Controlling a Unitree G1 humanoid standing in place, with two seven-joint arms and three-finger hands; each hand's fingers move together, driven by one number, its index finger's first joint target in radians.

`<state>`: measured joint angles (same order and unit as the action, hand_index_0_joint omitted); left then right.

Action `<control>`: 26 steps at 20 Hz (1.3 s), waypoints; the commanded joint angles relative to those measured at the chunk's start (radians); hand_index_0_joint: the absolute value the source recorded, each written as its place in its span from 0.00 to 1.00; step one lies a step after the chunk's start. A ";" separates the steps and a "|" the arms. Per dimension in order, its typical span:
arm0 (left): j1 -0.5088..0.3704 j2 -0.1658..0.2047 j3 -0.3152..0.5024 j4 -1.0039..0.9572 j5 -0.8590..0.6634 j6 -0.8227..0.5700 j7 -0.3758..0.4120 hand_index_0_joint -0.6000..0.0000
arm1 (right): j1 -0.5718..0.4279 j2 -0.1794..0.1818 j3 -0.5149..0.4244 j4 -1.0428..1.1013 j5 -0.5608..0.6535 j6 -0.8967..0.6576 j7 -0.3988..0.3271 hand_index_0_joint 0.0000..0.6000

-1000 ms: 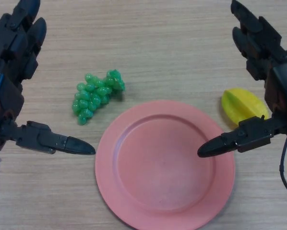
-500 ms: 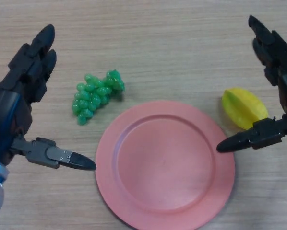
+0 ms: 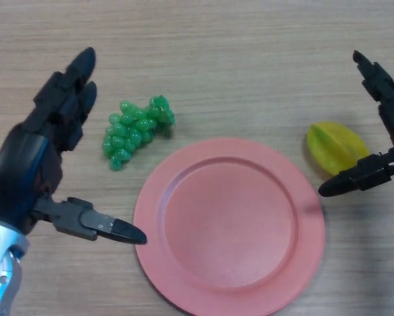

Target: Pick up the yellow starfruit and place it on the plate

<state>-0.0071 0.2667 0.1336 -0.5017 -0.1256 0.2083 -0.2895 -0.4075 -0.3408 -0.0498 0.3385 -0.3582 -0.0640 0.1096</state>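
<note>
The yellow starfruit [image 3: 334, 147] lies on the wooden table just right of the pink plate [image 3: 228, 224]. My right hand [image 3: 389, 125] is open at the right edge, its thumb [image 3: 355, 179] just below the starfruit and its fingers [image 3: 373, 74] above and right of it; whether the thumb touches the fruit I cannot tell. My left hand [image 3: 32, 168] is open at the left, its thumb [image 3: 98, 224] pointing at the plate's left rim.
A bunch of green grapes [image 3: 135, 130] lies on the table above and left of the plate, beside my left hand's fingers [image 3: 68, 99]. The wooden table [image 3: 250, 66] stretches away at the back.
Both hands have come down, the right one also moving outward. The right thumb has moved off the plate to just below the starfruit. The left hand shows more of its palm and wrist.
</note>
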 commanded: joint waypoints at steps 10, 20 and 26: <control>-0.078 0.044 0.092 -0.044 -0.085 -0.028 0.054 1.00 | -0.230 -0.145 0.030 0.475 -0.424 -0.368 -0.368 1.00; -0.089 0.022 0.034 -0.012 -0.052 -0.051 0.090 1.00 | -0.177 -0.155 -0.043 0.297 -0.343 -0.309 -0.363 1.00; -0.145 0.026 0.007 -0.011 -0.034 -0.001 0.153 1.00 | -0.050 -0.040 -0.057 -0.115 -0.013 -0.150 -0.152 1.00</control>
<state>-0.1108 0.2681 0.1026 -0.4617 -0.1679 0.2820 -0.1625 -0.4053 -0.3446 -0.0447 0.2831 -0.4148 -0.1423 -0.0057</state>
